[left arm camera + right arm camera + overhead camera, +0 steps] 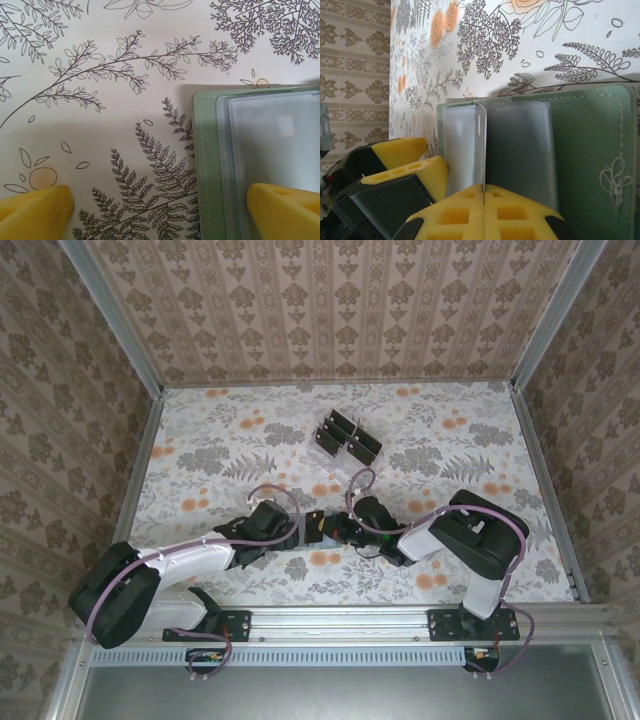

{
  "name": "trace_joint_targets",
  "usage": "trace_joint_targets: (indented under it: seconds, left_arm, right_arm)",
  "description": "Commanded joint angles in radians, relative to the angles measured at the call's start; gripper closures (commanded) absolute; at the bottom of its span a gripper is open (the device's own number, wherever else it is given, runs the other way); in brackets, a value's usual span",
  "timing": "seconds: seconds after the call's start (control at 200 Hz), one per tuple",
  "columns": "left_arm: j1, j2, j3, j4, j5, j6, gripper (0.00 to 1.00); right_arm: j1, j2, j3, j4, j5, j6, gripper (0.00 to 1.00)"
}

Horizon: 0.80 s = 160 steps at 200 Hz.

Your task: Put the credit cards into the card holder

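Your left gripper (160, 200) stands wide open and holds nothing. One yellow fingertip (35, 210) is over the bare floral table (220, 440); the other is over the near edge of the single card holder (202, 165). That green holder lies open and flat at the table's middle, between your two grippers. Clear sleeves (467, 145) lie flat on it, and a dark credit card stands upright, pinched in your closed right gripper (484, 192). Farther back, slightly right, one clear rack (345, 440) holds the other credit cards (333, 425); you can make out about four, though they are too small to count surely.
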Motion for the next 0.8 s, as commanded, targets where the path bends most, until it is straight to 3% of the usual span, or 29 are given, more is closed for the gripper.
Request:
trace_joint_targets:
  seconds: [0.0, 0.795]
  left_arm:
    - [0.000, 0.031, -0.049, -0.069, 0.014, -0.018, 0.00]
    - [-0.001, 0.030, -0.049, -0.068, 0.017, -0.018, 0.00]
  right_arm:
    - [0.008, 0.013, -0.021, -0.022, -0.027, 0.009, 1.00]
    - [0.013, 0.073, 0.031, -0.048, -0.066, 0.018, 1.00]
